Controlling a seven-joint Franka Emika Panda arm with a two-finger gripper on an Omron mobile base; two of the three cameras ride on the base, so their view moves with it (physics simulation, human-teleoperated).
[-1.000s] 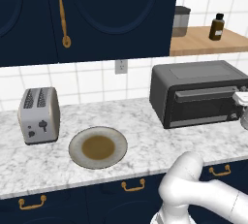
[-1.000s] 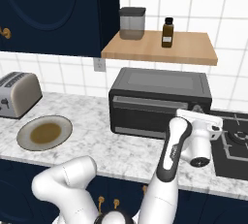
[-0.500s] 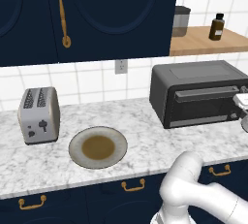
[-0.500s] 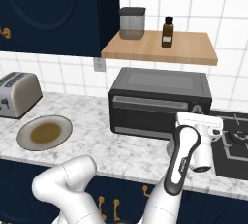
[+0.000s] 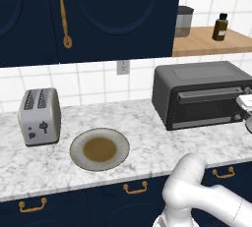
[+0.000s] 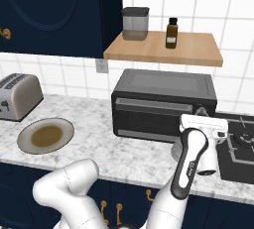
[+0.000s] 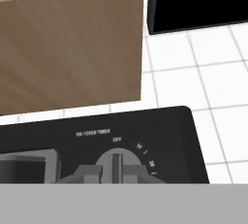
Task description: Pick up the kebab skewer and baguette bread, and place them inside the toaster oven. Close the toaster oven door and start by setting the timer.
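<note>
Dark grey toaster oven (image 6: 163,105) on counter, door shut. Timer knob (image 7: 116,162) at oven's right edge, pointer vertical at OFF. Gripper (image 7: 114,172) dead ahead, fingers pinched on knob. Empty plate (image 5: 100,149) well left.

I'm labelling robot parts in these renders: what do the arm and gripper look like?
The arm is glossy white with rounded, tubular links and a dark stripe along the forearm. The gripper sits on a boxy white hand. No cables are visible.
</note>
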